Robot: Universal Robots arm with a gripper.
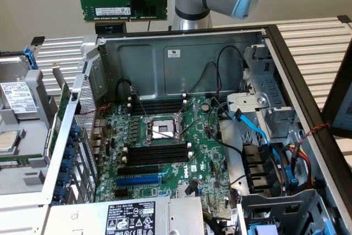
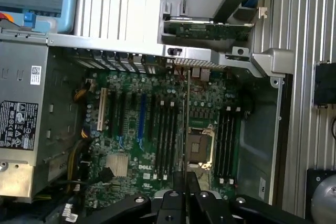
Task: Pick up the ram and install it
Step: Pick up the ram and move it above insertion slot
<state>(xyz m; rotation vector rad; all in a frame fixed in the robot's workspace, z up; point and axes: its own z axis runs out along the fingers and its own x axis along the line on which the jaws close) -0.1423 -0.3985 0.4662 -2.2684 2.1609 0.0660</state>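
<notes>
We find the long, thin green circuit-board ram stick [image 1: 107,10] clamped in the narrow black gripper [image 1: 136,10], held level above the open grey metal computer case [image 1: 181,53], well apart from the motherboard's empty black memory slots [image 1: 157,152].

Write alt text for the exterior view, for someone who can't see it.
The gripper holds the green ram level in the air above an open computer case. Below, the motherboard has empty black memory slots on both sides of the processor socket.
</notes>
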